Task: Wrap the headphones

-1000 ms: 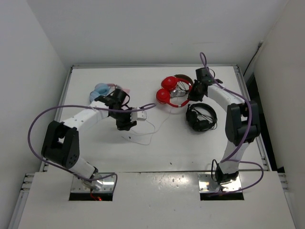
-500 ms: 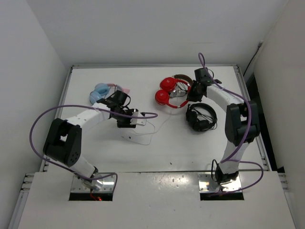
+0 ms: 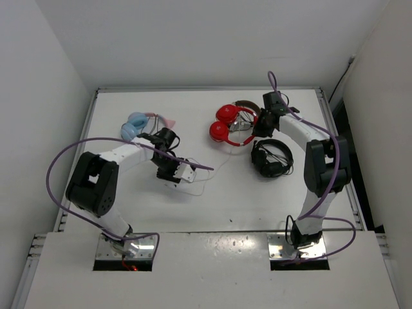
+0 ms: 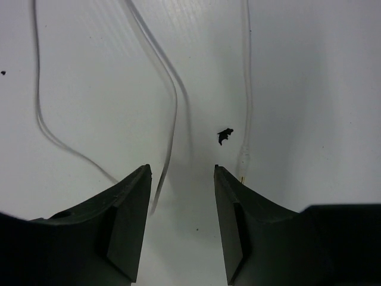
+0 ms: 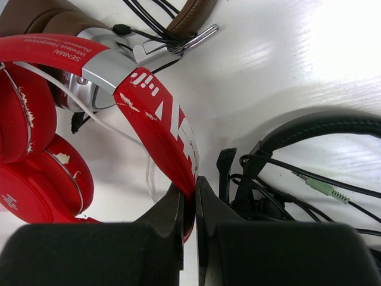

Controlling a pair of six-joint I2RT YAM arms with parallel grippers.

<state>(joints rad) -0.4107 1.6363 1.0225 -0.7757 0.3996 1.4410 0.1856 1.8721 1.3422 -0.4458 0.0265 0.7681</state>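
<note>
Where the headphones (image 3: 230,123) lie just right of the middle of the table (image 3: 257,206), against a brown-and-silver pair (image 5: 24,18), the right gripper (image 5: 189,202) pinches their headband, hiding its lower edge. The band's print reads "SENMAI"; the smaller lines are partly legible. The left gripper (image 4: 181,179), fingers spread, hovers over the white cable (image 4: 173,107), which the frame cuts off.

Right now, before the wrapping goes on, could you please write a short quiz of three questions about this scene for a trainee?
1. True or false: the right end effector is shut on the headband of the red headphones.
2. What lies on the table between the open fingers of the left end effector? A) the white cable B) a black cable C) a red ear cup
3. What colour is the neighbouring pair, lying nearer the arm bases than the red one?

Key: 1. true; 2. A; 3. black
</note>
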